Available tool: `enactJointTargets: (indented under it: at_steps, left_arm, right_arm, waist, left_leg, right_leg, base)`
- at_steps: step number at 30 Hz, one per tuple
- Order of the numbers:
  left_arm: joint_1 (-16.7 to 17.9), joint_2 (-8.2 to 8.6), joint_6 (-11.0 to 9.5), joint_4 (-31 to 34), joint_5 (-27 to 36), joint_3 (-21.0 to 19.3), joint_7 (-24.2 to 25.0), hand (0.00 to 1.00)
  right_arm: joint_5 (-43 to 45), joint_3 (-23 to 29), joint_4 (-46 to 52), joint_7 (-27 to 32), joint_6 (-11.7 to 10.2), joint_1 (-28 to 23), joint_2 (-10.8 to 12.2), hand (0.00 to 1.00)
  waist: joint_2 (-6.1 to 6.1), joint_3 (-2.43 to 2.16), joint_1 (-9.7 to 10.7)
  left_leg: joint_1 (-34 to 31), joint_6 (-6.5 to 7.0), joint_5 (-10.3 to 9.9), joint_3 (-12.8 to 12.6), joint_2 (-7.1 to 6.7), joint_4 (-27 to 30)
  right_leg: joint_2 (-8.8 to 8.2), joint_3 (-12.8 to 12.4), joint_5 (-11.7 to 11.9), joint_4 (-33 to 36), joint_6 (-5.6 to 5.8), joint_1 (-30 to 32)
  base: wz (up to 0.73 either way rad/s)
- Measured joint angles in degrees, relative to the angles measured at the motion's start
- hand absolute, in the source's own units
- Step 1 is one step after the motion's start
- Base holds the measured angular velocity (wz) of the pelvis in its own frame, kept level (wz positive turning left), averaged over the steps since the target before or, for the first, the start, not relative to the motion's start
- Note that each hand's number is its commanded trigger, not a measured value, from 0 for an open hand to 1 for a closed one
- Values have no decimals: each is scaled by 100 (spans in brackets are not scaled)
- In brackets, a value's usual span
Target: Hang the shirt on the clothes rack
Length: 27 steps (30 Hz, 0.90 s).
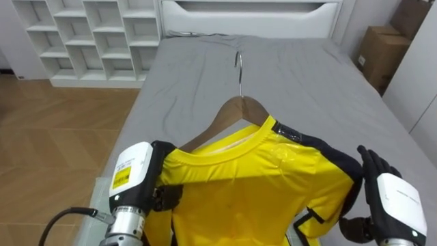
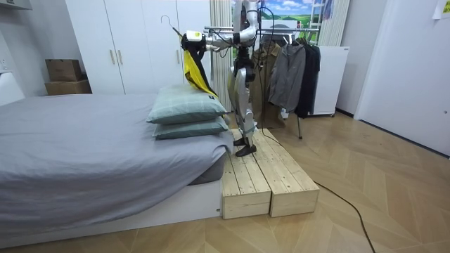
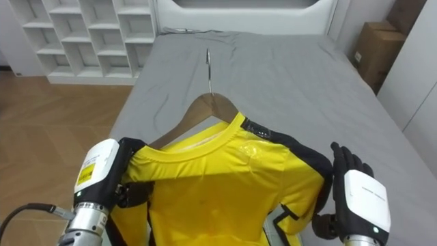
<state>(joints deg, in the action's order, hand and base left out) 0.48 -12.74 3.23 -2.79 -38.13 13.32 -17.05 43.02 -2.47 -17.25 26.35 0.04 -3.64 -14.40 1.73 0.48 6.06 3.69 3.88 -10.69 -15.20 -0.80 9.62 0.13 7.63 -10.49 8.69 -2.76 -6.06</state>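
Observation:
A yellow shirt (image 1: 252,184) with black sleeve trim hangs on a wooden hanger (image 1: 239,109), whose metal hook (image 1: 238,61) points away from me over the grey bed (image 1: 287,68). My left hand (image 1: 136,174) grips the shirt's left shoulder, dark fingers behind the cloth and thumb in front. At the shirt's right sleeve my right hand (image 1: 392,198) stands with straight fingers against the black edge. In the room view I stand on a wooden platform (image 2: 260,176) by the bed and hold the shirt (image 2: 195,67) up at chest height.
A white cubby shelf (image 1: 89,34) stands left of the bed, a cardboard box (image 1: 382,51) to its right, and a white headboard (image 1: 252,17) at its far end. Behind me a clothes rack (image 2: 292,70) carries dark garments. Two pillows (image 2: 186,116) lie on the bed.

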Motion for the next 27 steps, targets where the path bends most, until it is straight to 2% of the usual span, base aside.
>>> enactJointTargets:
  at_steps: [4,12,17,27]
  left_arm:
    - [0,2,0,0,-8,2,4,100]
    - [-1,11,-1,20,-128,111,26,100]
    - [0,4,-3,21,-203,271,36,100]
    - [0,0,24,21,-206,266,132,100]
  right_arm:
    - [49,-1,1,35,-1,24,0,0]
    - [53,-17,78,96,2,418,0,0]
    - [52,-74,311,164,-1,481,0,0]
    - [52,-80,479,200,15,481,0,0]
  waist:
    - [34,20,-16]
    - [61,10,-3]
    - [68,5,-25]
    - [67,-3,-24]
  left_leg:
    - [-20,0,0,0,1,0]
    - [-39,0,0,10,2,8]
    - [-41,0,0,14,3,8]
    - [-116,-1,0,23,3,6]
  right_leg:
    - [0,0,0,3,0,21]
    - [-2,26,0,7,0,34]
    - [-2,33,1,14,-1,32]
    - [-2,36,1,15,-1,105]
  base:
    - [0]
    - [0]
    - [0]
    - [0]
